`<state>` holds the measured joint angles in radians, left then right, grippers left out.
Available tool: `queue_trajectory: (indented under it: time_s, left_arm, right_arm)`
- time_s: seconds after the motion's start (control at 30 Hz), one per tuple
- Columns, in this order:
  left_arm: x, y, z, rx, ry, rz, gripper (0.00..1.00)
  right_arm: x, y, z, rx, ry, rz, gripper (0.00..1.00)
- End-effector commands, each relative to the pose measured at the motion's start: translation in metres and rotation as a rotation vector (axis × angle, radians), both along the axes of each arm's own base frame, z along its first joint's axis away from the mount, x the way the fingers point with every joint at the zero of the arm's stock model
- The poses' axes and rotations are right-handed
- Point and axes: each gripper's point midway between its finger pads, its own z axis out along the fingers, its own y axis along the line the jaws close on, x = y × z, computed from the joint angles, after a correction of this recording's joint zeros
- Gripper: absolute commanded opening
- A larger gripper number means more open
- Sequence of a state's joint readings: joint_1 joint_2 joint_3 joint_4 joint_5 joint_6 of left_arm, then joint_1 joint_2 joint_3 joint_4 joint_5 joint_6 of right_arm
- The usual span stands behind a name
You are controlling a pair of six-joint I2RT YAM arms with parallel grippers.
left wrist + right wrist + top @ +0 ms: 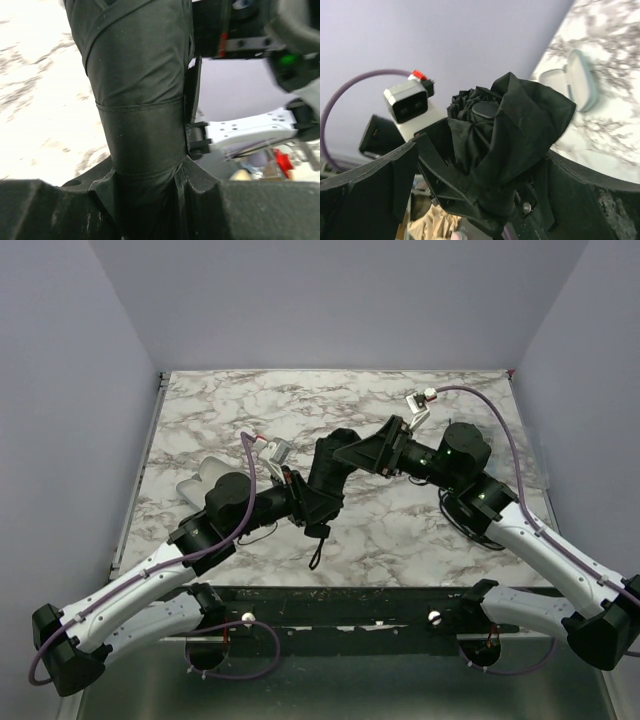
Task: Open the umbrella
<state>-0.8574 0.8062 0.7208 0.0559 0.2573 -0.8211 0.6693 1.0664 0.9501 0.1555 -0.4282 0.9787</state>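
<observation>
The umbrella (pixel 326 478) is folded, black, and held off the marble table between both arms, with its wrist strap hanging down. My left gripper (pixel 300 502) is shut on its lower part. In the left wrist view both fingers press the wrapped canopy of the umbrella (pixel 140 100) at the left gripper (pixel 147 200). My right gripper (pixel 358 452) is open around the upper end. The right wrist view shows the umbrella (pixel 515 125) with its bunched tip standing free inside the right gripper (pixel 480 167), with a gap to each finger.
A pale mint-green clamshell case (pixel 203 478) lies on the table left of the left arm, and the case (pixel 576 80) also shows in the right wrist view. A coiled black cable (pixel 470 525) lies under the right arm. Grey walls surround the marble table (pixel 250 410).
</observation>
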Motion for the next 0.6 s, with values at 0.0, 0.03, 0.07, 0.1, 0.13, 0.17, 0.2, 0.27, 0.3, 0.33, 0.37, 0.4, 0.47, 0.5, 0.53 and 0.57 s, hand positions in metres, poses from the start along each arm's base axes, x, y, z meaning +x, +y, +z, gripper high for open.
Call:
queue_trajectory:
  time_s: [0.0,0.03,0.07,0.1,0.13,0.17,0.2,0.27,0.3,0.33,0.37,0.4,0.47,0.5,0.53,0.57]
  left_arm:
    - [0.022,0.026,0.000,0.136,-0.069,0.164,0.00]
    - [0.025,0.031,-0.003,0.169,-0.074,0.186,0.00]
    - [0.029,0.034,-0.005,0.199,-0.092,0.205,0.00]
    - [0.032,0.038,-0.009,0.234,-0.097,0.221,0.00]
    - [0.033,0.040,-0.009,0.260,-0.115,0.226,0.00]
    - [0.038,0.043,-0.011,0.291,-0.123,0.249,0.00]
    - [0.041,0.045,-0.011,0.317,-0.137,0.260,0.00]
    - [0.048,0.048,-0.010,0.365,-0.153,0.284,0.00]
    - [0.052,0.050,-0.009,0.383,-0.162,0.298,0.00]
    - [0.055,0.050,-0.010,0.404,-0.168,0.307,0.00]
    - [0.059,0.051,-0.009,0.420,-0.177,0.319,0.00]
    - [0.063,0.051,-0.010,0.438,-0.181,0.327,0.00]
    - [0.069,0.050,-0.012,0.468,-0.189,0.343,0.00]
    - [0.072,0.049,-0.014,0.481,-0.191,0.349,0.00]
    - [0.075,0.048,-0.014,0.494,-0.198,0.350,0.00]
    - [0.078,0.046,-0.015,0.508,-0.201,0.347,0.00]
  right_arm:
    - [0.020,-0.022,-0.019,-0.162,0.105,-0.186,0.96]
    - [0.024,-0.026,-0.024,-0.191,0.130,-0.219,0.96]
    - [0.025,-0.031,-0.030,-0.226,0.164,-0.244,0.96]
    - [0.028,-0.034,-0.033,-0.252,0.185,-0.272,0.96]
    - [0.028,-0.038,-0.038,-0.286,0.218,-0.289,0.95]
    - [0.030,-0.042,-0.044,-0.315,0.248,-0.313,0.92]
    - [0.031,-0.044,-0.046,-0.332,0.273,-0.328,0.91]
    - [0.031,-0.046,-0.051,-0.354,0.314,-0.346,0.85]
    - [0.031,-0.047,-0.053,-0.357,0.340,-0.355,0.84]
    - [0.031,-0.047,-0.054,-0.355,0.356,-0.359,0.83]
    - [0.030,-0.045,-0.054,-0.346,0.369,-0.353,0.83]
    - [0.030,-0.042,-0.053,-0.331,0.373,-0.342,0.82]
    - [0.028,-0.035,-0.053,-0.301,0.392,-0.313,0.80]
    - [0.028,-0.031,-0.055,-0.295,0.401,-0.299,0.79]
    - [0.028,-0.028,-0.054,-0.287,0.406,-0.283,0.78]
    - [0.028,-0.025,-0.055,-0.282,0.413,-0.274,0.77]
